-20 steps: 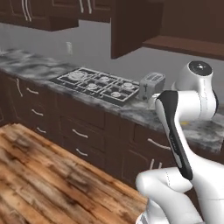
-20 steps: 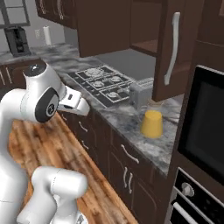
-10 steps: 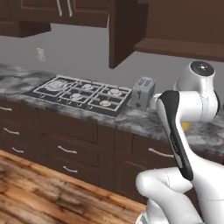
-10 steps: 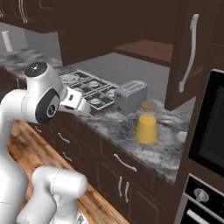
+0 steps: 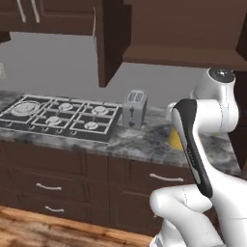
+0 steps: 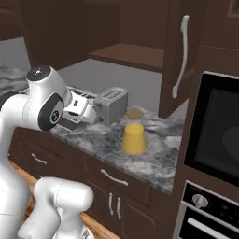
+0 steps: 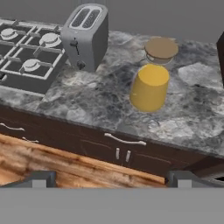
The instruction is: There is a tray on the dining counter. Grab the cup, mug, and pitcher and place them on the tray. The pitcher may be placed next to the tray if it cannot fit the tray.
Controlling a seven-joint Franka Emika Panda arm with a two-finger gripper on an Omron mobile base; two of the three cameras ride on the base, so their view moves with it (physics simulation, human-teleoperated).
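1. Pitcher (image 7: 151, 83): stands upright on the grey marbled stove counter (image 7: 100, 105), tan lid (image 7: 161, 48) at its far side, just right of the toaster (image 7: 85, 37).
2. Stove (image 5: 60, 116): left of toaster, same counter.
3. Gripper (image 7: 109, 179): jaws spread wide, empty, well apart from the pitcher, above the drawer fronts (image 7: 122, 148).
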